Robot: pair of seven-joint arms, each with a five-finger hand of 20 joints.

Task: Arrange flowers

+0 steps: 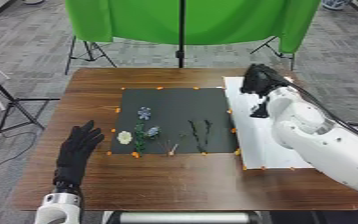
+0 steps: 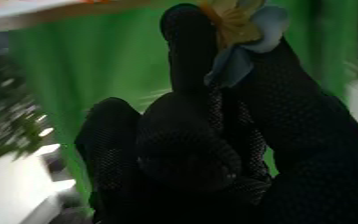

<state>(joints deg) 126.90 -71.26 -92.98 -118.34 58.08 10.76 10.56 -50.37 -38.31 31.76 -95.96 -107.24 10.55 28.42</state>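
Over the far part of the white sheet (image 1: 262, 145), at the table's right, is my right hand (image 1: 262, 80). In the right wrist view my right hand (image 2: 189, 140) pinches a flower (image 2: 238, 35) with blue-grey and yellow petals between thumb and finger. My left hand (image 1: 76, 150) hovers open, fingers forward, left of the dark mat (image 1: 171, 102). On that mat are a blue flower (image 1: 144, 113), a pale blue flower (image 1: 152, 131) with green leaves, a cream flower (image 1: 124, 137), dark twigs (image 1: 199, 136) and thin pale stems (image 1: 170, 147).
Small orange pieces (image 1: 135, 155) line the edges of the mat and sheet. The brown table (image 1: 149, 185) extends in front of them. Behind it hangs a green cloth (image 1: 140, 22) on black stands.
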